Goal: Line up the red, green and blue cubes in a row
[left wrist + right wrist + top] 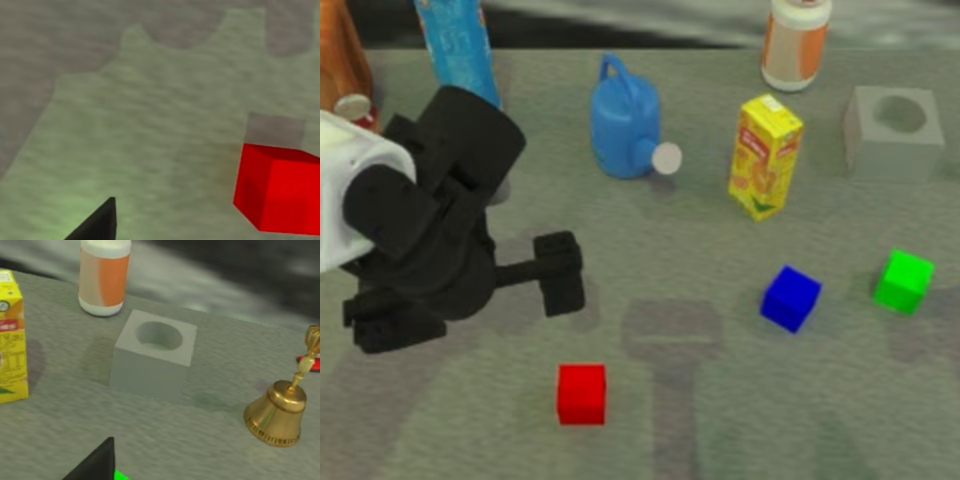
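**Op A:** Top view first: your left gripper (pixel 560 272) hangs over the left half of the worktop (pixel 720 420), a bulky matte black shape. Its fingers show wide apart there, so you can tell they are spread, not clenched. Nothing shows between them.

**Op B:** And the cubes?

**Op A:** You have the red cube (pixel 581 393) near the front edge, left of centre, sitting free on the worktop, apart from the gripper. The blue cube (pixel 791 297) lies right of centre, and the green cube (pixel 904 281) sits near the right edge, just beyond the blue one. All three are plain, matte and sharp-edged.

**Op B:** What is cut off?

**Op A:** Left wrist view gives you only part of the red cube (pixel 277 190), clipped at the edge, plus one black fingertip (pixel 100 222). Right wrist view shows a single dark fingertip (pixel 95 462) and a sliver of green beside it; the right gripper itself is outside the top view, so its state is unreadable.

**Op B:** Anything else?

**Op A:** Along the back you see a smooth blue jug (pixel 625 120), a yellow carton (pixel 764 155), an orange-banded bottle (pixel 795 42) clipped at the top, and a grey block (pixel 893 132) with a round hole. A shiny brass bell (pixel 277 410) shows only in the right wrist view.
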Motion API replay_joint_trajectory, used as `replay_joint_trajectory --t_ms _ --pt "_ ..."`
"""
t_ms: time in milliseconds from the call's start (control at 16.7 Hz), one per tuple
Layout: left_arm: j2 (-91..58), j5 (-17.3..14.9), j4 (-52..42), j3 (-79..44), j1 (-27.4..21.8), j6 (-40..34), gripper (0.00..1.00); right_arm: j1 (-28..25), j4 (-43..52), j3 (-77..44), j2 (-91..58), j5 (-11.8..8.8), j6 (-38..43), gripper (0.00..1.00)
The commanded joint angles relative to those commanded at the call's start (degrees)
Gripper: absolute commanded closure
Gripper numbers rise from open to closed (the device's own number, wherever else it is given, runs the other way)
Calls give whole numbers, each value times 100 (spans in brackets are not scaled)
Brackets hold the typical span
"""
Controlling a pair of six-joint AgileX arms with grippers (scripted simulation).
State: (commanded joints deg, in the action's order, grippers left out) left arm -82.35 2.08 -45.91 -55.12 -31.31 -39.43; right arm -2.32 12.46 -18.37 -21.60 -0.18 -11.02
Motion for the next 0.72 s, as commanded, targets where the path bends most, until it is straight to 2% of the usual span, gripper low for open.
replay_joint_trajectory --t_ms 300,720 --pt "2668 11 1281 1965 1165 710 0 -238 1476 -2005 -2997 20 -1275 0" --pt "6205 -73 3127 4522 2563 2395 0 -581 3527 -4714 -6927 44 -3018 0"
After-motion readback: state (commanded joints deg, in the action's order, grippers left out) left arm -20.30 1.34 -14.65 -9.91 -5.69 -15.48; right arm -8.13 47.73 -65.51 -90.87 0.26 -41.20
